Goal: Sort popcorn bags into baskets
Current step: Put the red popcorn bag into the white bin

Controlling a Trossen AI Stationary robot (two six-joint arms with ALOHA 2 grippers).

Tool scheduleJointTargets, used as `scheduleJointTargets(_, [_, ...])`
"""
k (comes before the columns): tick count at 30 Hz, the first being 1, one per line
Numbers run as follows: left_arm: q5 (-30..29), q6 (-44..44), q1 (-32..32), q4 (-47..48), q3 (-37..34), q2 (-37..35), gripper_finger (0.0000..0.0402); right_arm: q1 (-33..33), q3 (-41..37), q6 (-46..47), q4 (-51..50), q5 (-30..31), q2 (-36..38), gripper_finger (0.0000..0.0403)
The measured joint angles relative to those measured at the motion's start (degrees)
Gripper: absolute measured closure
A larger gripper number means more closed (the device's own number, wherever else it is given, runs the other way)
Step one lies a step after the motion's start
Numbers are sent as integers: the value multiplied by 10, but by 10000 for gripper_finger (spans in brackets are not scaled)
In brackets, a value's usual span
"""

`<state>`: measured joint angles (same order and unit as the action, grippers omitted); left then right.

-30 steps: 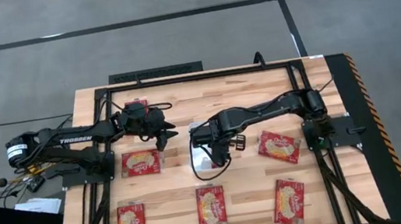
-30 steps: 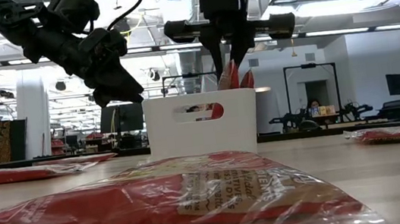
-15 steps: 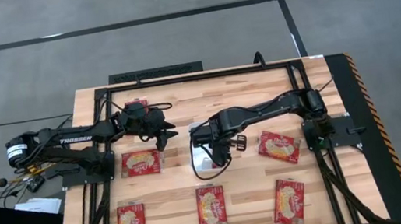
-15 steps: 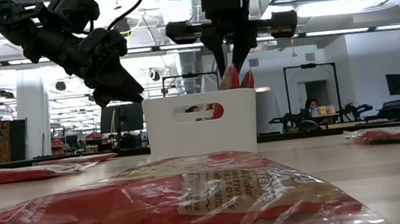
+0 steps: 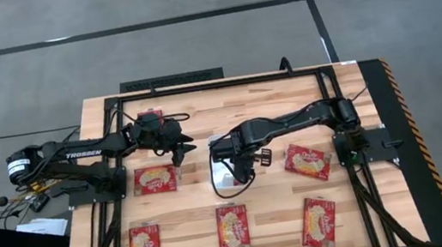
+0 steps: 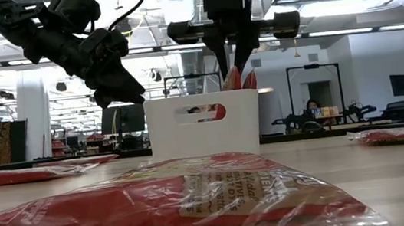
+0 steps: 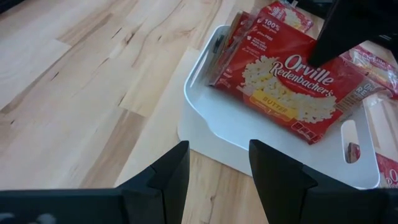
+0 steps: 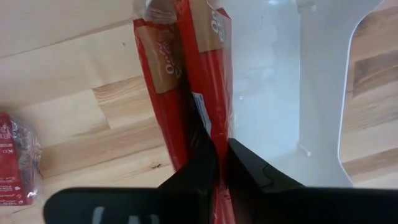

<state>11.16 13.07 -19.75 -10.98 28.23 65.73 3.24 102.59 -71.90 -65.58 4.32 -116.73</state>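
Change: nothing you can see has shifted since a second ago; both arms and every packet sit where they did.
Table: you have a pale wooden table (image 5: 245, 111) with a black frame along its edges and an orange-and-black hazard strip on the right edge.
Room: across the table you look into an open workshop with ceiling pipes, lights, desks and monitors; a person sits far back on the right.
Basket: the white basket (image 6: 203, 124) stands near the middle of the table, a handle slot in its wall.
Bags in basket: several popcorn bags (image 7: 292, 81) lean together inside it, one face showing its printed picture.
Held bag: one upright red packet (image 8: 205, 74) pokes above the basket rim, directly under the right claw.
Loose bags: six packets lie flat on the table; one left of the basket (image 5: 154, 180), one right of it (image 5: 307, 162), three along the near edge (image 5: 234, 230), one partly hidden under the left arm.
Right claw: your right claw (image 6: 235, 61) hangs over the basket, fingers pinched together on the top edge of the upright packet.
Left claw: your left claw (image 5: 184, 149) hovers just left of the basket, fingers apart, holding nothing.
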Motion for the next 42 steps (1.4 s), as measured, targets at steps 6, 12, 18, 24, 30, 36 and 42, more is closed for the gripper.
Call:
scheduleJointTargets(6, [0, 0, 0, 0, 0, 0, 248, -5, 0, 1, 5, -1, 1, 306])
scheduleJointTargets(12, [0, 0, 0, 0, 0, 0, 248, -4, 0, 7, 13, 1, 1, 237])
scheduleJointTargets(18, [1, 0, 0, 0, 0, 0, 248, -4, 0, 10, 11, 34, 3, 214])
scheduleJointTargets(24, [2, 4, 0, 0, 0, 0, 248, -4, -1, 25, -15, 37, 15, 229])
scheduleJointTargets(30, [2, 11, 0, 0, 0, 0, 248, -3, 0, 38, -15, 39, 34, 239])
scheduleJointTargets(36, [1, 27, 0, -11, 0, 0, 248, -10, 0, 53, 68, 33, 40, 250])
scheduleJointTargets(42, [0, 37, 11, -17, 0, 0, 248, -27, -1, 143, 163, 29, 8, 295])
